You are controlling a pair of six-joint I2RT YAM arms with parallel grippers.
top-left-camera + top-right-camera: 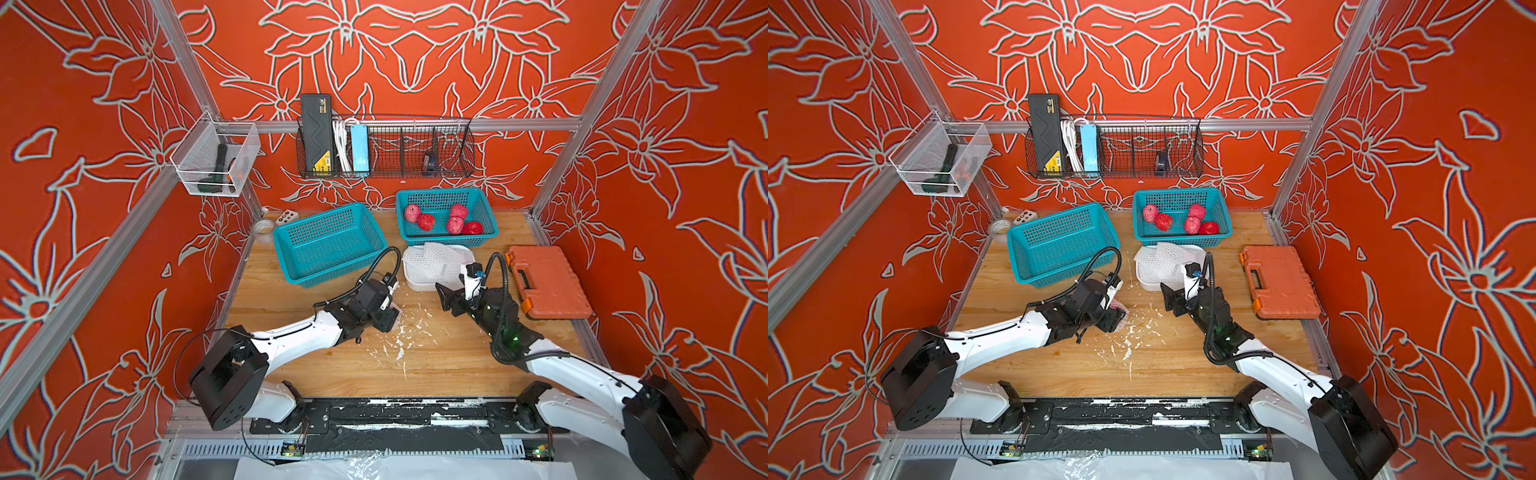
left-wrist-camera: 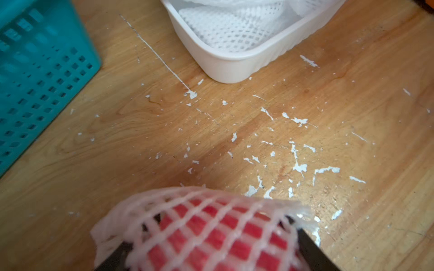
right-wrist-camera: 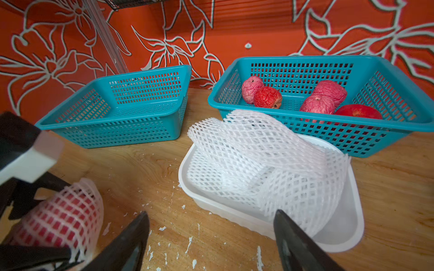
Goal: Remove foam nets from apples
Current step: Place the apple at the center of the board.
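One apple (image 3: 58, 220) sits inside its foam net (image 2: 187, 201), held in the left gripper (image 2: 212, 248), whose two jaws squeeze it from both sides over the middle of the table (image 1: 436, 365). I cannot tell if it touches the wood. The net's loose end sticks out past the apple, toward the right gripper (image 3: 211, 214). That gripper is wide open and holds nothing, close to a corner of the white tray (image 3: 185, 169). I think the job now is to pull this net off. To do it well, the right gripper should slide over and pinch only that loose end, not the fruit. Then it should pull straight away while the left one grips tight. A slow pull looks best, because the foam seems to tear easily: white crumbs (image 1: 399, 345) lie all over the middle of the table. The pulled net probably goes in the tray with the other loose nets (image 3: 258, 159). Five more apples (image 1: 426, 221) wait in the basket (image 3: 300, 70) at the back edge, and the empty basket (image 3: 122, 133) stands beside it.
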